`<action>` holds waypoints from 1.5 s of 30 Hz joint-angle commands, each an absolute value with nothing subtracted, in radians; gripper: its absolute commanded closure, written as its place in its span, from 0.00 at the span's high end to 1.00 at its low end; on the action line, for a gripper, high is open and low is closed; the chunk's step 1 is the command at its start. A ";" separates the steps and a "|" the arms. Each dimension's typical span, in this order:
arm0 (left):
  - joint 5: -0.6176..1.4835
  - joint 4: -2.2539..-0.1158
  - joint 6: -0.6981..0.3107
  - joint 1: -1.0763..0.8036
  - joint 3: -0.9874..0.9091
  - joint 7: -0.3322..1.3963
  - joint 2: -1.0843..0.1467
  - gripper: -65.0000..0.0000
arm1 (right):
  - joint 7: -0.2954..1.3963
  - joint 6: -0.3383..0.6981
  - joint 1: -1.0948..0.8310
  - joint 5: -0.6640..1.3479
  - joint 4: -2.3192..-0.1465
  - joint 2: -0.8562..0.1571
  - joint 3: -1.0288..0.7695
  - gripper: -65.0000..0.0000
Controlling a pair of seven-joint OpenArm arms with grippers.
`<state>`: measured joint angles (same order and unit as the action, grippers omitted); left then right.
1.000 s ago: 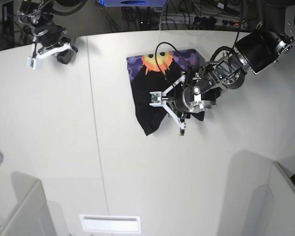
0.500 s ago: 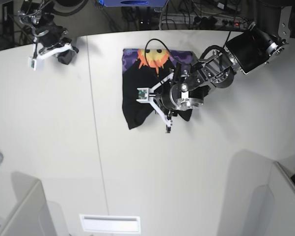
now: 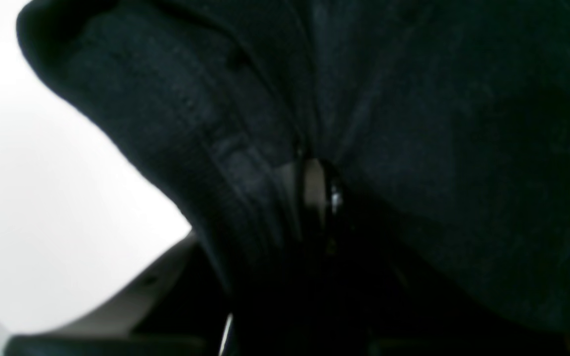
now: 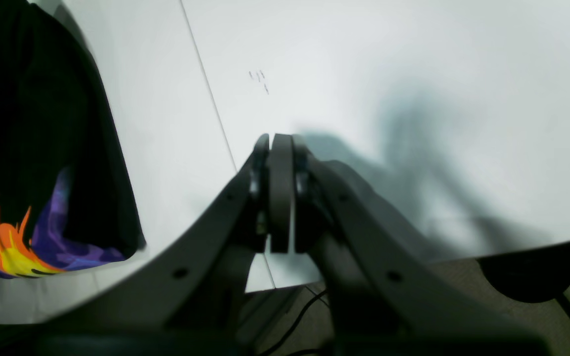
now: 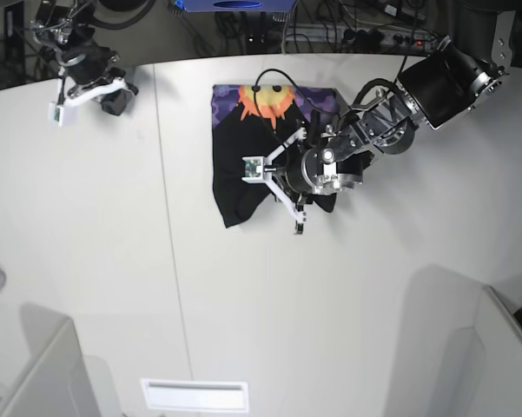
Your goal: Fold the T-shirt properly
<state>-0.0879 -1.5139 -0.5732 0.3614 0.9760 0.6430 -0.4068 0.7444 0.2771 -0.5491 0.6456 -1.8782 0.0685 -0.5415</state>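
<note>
Tabletop (image 5: 373, 287): T-shirt (image 5: 239, 178) under left claw (image 3: 317, 188)

One T-shirt (image 5: 243, 165), one white table (image 5: 330, 304), and two robot arms.

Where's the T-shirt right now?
In the base view, the T-shirt lies bunched at the table's far middle, under the left pincer.
</note>
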 commanded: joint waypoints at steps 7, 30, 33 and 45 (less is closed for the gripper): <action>-0.088 -1.497 -0.608 0.354 0.986 0.694 -0.412 0.00 | 0.727 0.285 -0.544 0.654 -1.894 0.059 -0.545 0.00; -0.074 -1.773 -0.608 0.440 0.754 0.869 -0.377 0.87 | 0.730 0.285 -0.547 0.654 -1.894 0.039 -0.535 0.00; -0.077 -1.873 -0.608 0.383 0.648 0.872 -0.377 0.87 | 0.727 0.285 -0.549 0.654 -1.897 0.039 -0.535 0.00; -0.076 -2.002 -0.608 -0.015 0.197 0.745 -0.381 0.00 | 0.651 0.286 -0.642 0.653 -2.012 -0.024 -0.533 0.00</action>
<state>-0.0814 -1.9850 -0.6128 -0.0254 0.2035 0.7704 -0.3759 0.6628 0.2802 -0.6285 0.6464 -1.9957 -0.0135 -0.5293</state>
